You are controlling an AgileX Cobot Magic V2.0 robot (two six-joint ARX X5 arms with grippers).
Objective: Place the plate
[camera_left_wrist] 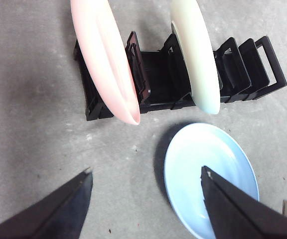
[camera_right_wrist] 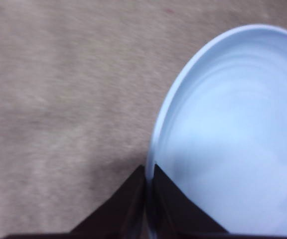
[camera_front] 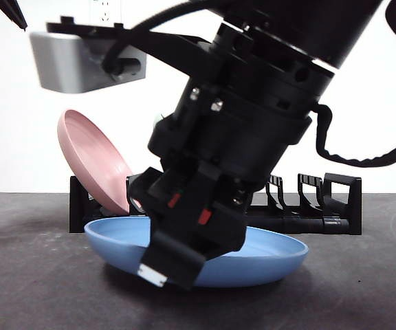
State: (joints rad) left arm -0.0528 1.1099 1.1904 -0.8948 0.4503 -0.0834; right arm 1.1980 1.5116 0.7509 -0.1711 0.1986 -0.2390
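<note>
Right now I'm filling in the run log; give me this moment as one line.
right gripper: shut on blue plate rim, plate tilted, one side off table | left gripper: open, above | rack: pink plate, pale plate

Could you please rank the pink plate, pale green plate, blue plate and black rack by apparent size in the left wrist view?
1. black rack
2. blue plate, nearer the camera
3. pink plate and pale green plate, both edge-on and too alike to rank
</note>
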